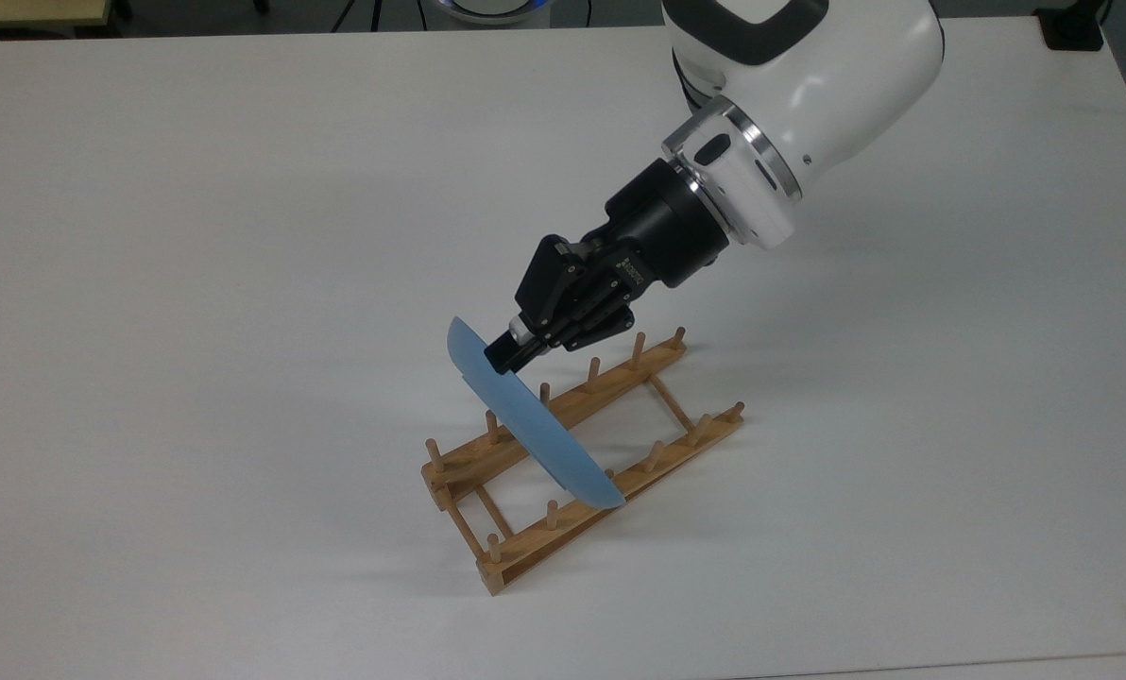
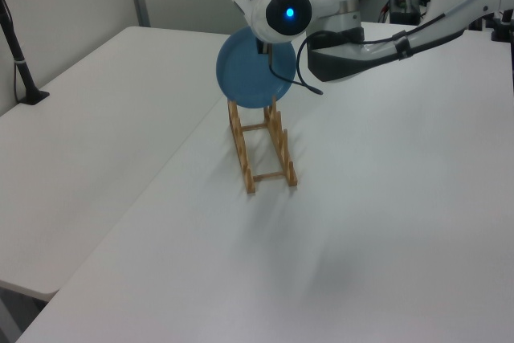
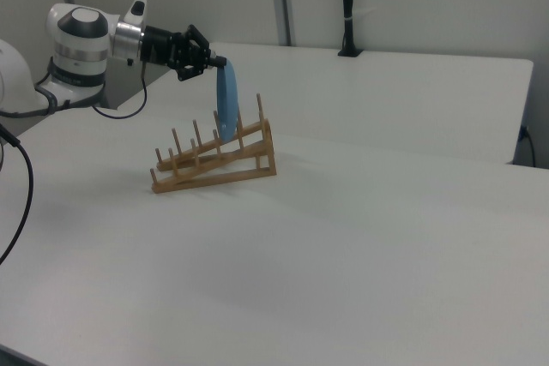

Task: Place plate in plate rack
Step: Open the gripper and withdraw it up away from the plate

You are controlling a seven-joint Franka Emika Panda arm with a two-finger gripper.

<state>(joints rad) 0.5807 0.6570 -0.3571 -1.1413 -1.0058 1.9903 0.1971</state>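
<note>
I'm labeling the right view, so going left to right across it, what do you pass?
White arm → gripper → blue plate, held on edge over the wooden rack → black post at the table's far edge.

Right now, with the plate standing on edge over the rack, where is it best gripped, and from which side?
At its top rim, from above: the plate stands nearly upright with its lower edge among the plate rack pegs, so only the upper rim is free. The gripper pinches it there now.
</note>
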